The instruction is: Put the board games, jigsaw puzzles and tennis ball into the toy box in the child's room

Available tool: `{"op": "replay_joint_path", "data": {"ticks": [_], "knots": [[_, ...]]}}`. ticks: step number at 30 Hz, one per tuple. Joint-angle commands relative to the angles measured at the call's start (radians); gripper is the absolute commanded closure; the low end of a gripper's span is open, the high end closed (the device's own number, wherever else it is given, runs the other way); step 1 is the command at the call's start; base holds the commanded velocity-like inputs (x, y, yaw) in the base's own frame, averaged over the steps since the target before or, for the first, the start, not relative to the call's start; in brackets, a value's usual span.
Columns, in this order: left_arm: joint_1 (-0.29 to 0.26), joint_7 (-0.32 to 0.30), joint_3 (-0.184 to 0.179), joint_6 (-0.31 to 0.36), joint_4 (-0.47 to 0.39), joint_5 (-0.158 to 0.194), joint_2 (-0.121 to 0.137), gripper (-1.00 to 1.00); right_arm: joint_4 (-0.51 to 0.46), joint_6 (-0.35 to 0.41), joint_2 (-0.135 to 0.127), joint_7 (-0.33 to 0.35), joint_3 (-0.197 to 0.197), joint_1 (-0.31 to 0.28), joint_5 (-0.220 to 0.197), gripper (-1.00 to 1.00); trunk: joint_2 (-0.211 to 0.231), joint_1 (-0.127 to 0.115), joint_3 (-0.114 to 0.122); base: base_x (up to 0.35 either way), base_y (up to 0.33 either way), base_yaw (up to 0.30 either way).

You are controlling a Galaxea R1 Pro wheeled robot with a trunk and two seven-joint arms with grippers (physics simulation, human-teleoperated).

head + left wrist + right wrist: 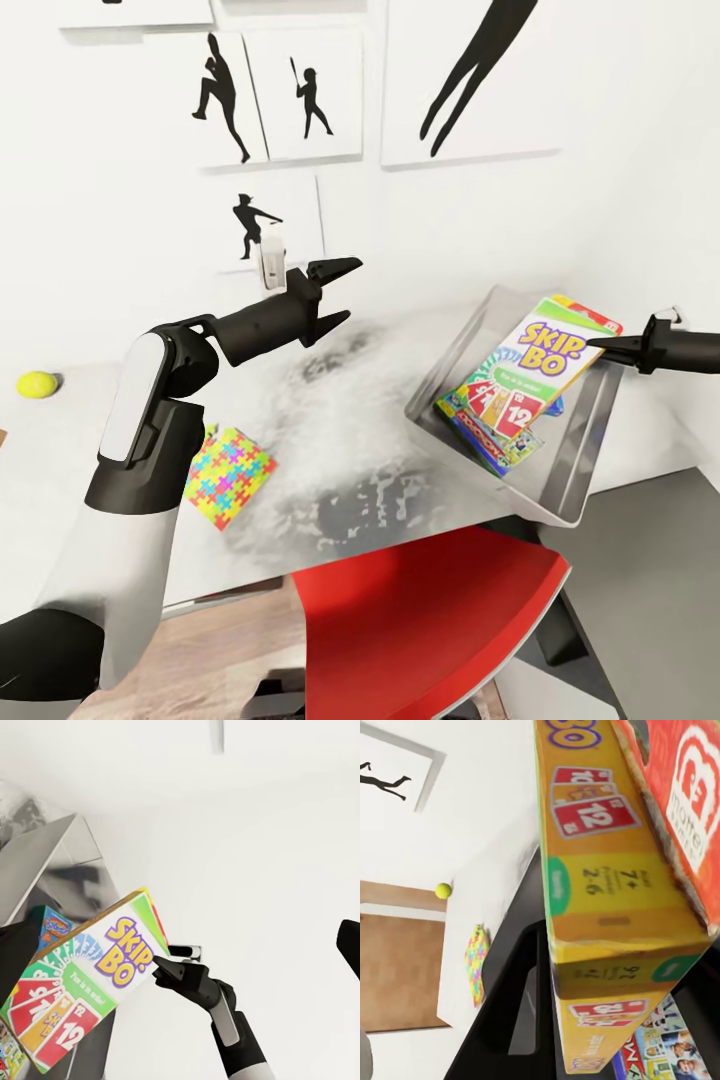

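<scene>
A pale grey surface (400,440) stands against a white wall hung with black silhouette sports pictures (265,95). On its right side sits the light grey toy box (575,470), its walls flaring outward. A yellow, green and red Skip-Bo game box (525,365) leans tilted inside it, over other printed game boxes (495,440) lying lower in the bin. The right claw (600,345) reaches in from the right, its tips at the upper edge of the Skip-Bo box; whether it is grasping or has released the box cannot be told (the right wrist view shows the box pressed very close to the lens). The left claw (335,295) hovers above the middle of the surface, fingers spread and holding nothing. On the left lie a multicoloured jigsaw puzzle (232,475) near the front edge and, farther back, the small yellow-green tennis ball (37,384). A red chair (430,620) stands in front.
</scene>
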Motion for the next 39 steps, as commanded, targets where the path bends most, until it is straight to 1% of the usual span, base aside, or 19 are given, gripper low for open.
{"op": "replay_joint_path", "data": {"ticks": [1,24,39], "knots": [[-0.001,0.01,0.001,0.0,-0.001,0.011,-0.001,-1.0,0.0,0.007,-0.001,0.003,0.005,-0.002,-0.005,1.0,-0.002,0.001,-0.003,0.0,0.0,0.0],[-0.002,0.01,0.001,0.0,-0.001,0.011,-0.001,-1.0,-0.003,0.005,0.003,0.004,0.004,0.0,-0.006,1.0,-0.002,0.001,-0.04,0.0,0.0,0.0],[-0.002,0.011,0.001,0.0,-0.001,0.011,-0.001,-1.0,-0.003,-0.009,0.008,0.004,0.007,0.0,-0.006,1.0,-0.002,0.001,-0.064,0.0,0.0,0.0]]}}
